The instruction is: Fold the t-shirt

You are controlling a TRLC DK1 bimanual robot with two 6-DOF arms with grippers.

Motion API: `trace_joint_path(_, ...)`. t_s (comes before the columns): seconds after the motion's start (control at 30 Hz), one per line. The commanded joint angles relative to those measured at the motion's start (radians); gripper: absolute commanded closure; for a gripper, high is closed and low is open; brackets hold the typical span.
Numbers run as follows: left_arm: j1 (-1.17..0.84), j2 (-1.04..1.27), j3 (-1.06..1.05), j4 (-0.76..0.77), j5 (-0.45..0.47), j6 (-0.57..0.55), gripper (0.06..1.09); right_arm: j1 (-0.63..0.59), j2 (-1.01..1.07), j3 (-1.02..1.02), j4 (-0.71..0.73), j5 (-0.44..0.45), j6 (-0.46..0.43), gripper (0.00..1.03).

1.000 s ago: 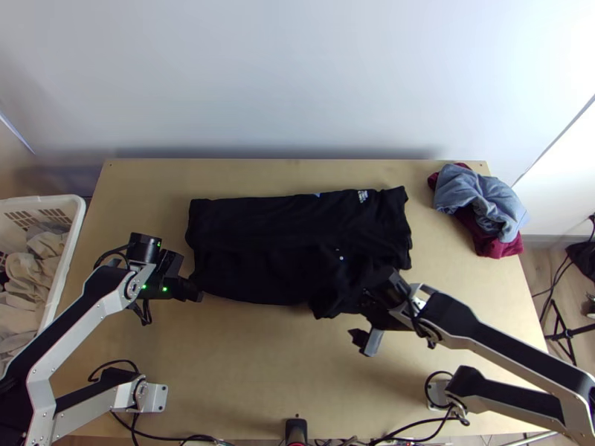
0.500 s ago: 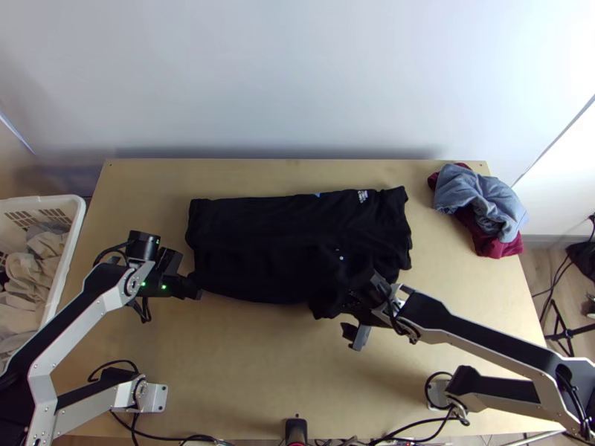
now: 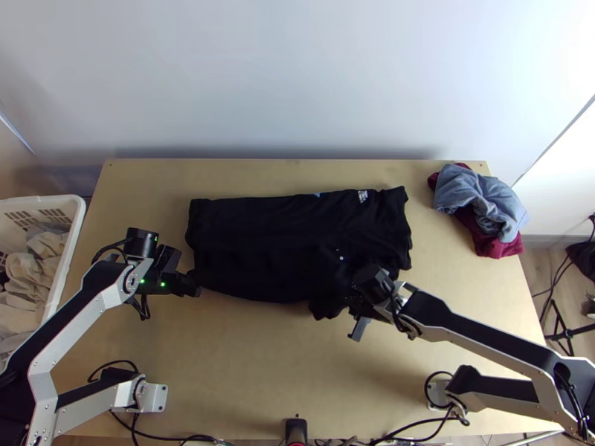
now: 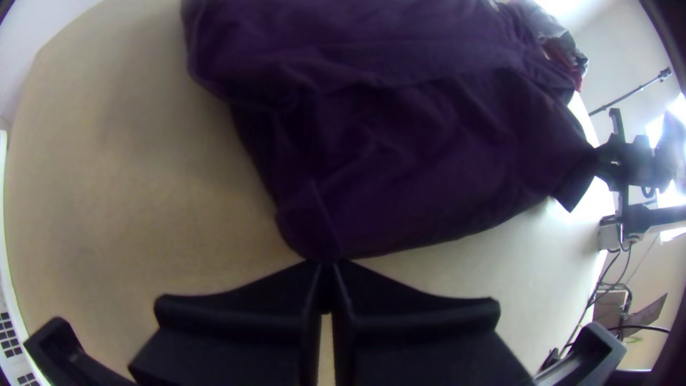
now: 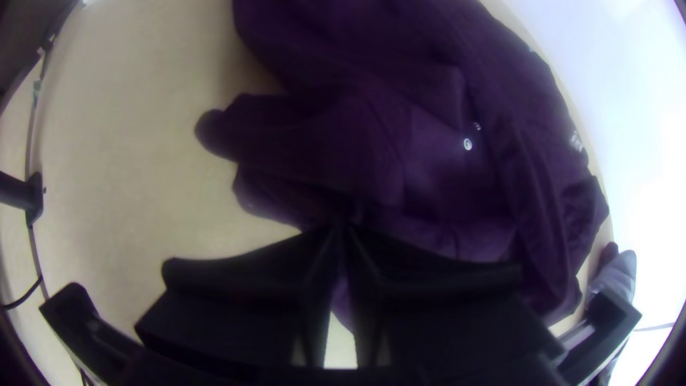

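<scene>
Black on black: a dark t-shirt (image 3: 260, 230) lies in a broad band across the light wooden table (image 3: 260, 372), its folds hard to read, the near edge bunched right of centre. The right gripper (image 3: 360, 308) blends into that bunch in the top view, hiding some of the cloth; the right wrist view shows its fingers nearly together, pinching fabric. At the shirt's near left corner, the left gripper (image 3: 195, 287) is closed on a bit of cloth—the exact amount pinched cannot be told. The left wrist view crops the shirt's far side. Beyond its left end, a white basket (image 3: 71, 223) of pale laundry is cut off by the top view's edge; a blue-grey and red pile (image 3: 480, 201) sits past its right end. Compared with a second earlier, the right gripper has shifted left along the shirt's near side—the left has edged slightly farther from the table's near edge.
</scene>
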Motion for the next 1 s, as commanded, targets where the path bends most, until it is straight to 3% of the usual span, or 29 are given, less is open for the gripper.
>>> trace_joint_path(0.0,0.002,-0.001,0.008,-0.007,0.001,0.009,1.05,-0.034,-0.028,-0.005,0.014,0.01,0.01,1.0)
trace_joint_path(0.3,0.048,-0.041,0.094,-0.059,0.002,0.015,1.05,-0.164,-0.135,0.074,-0.13,0.01,0.012,1.0)
trace_joint_path(0.97,0.023,-0.073,0.21,-0.095,0.002,0.025,1.05,-0.384,-0.095,0.301,-0.135,0.005,-0.068,1.0)
